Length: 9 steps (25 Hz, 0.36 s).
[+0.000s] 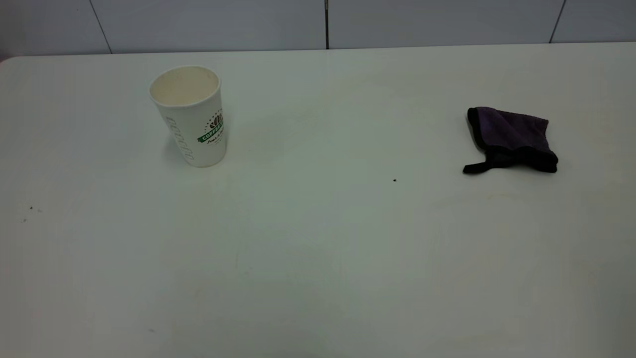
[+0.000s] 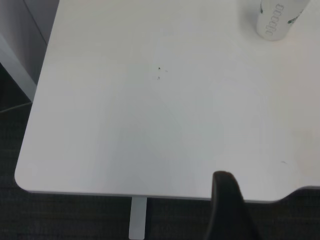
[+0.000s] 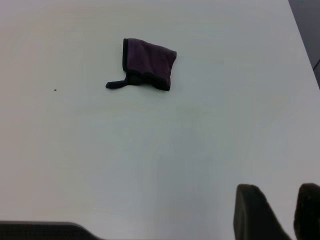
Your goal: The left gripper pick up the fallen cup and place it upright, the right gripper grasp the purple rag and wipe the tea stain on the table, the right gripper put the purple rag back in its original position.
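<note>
The cup [image 1: 190, 115] already stands upright at ten o'clock on the tabletop [image 1: 318, 238], and the purple rag [image 1: 512, 139] lies flat at two o'clock. The right hand [image 3: 277, 212] is nearer the rag, well back, fingers parted and empty. Left hand [image 2: 227, 205]: cannot tell.

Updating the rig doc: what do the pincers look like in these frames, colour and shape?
Little shows. The exterior view has no arm in it. The left pincer shows as one dark, matte finger with a rounded tip. The right pincer shows as two dark, matte fingers with blunt, rounded tips and a gap between them. No cables, markings or labels in view.
</note>
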Motion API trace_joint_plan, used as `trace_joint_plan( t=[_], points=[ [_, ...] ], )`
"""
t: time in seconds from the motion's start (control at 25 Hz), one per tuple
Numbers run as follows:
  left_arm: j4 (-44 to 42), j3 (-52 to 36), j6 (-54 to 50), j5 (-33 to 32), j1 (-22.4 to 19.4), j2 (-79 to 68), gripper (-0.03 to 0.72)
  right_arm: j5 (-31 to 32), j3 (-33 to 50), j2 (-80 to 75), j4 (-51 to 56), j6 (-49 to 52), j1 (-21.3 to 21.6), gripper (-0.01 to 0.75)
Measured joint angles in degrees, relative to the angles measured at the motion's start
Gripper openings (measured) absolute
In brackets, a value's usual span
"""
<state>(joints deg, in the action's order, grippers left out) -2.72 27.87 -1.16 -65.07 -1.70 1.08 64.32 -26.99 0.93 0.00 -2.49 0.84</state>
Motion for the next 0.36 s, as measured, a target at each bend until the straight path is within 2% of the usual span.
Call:
trace_joint_plan(
  t=[0.36],
  points=[
    [0.0, 0.0, 0.0, 0.0, 0.0, 0.0, 0.472, 0.0, 0.0, 0.0, 0.0, 0.0, 0.0, 0.238]
  ],
)
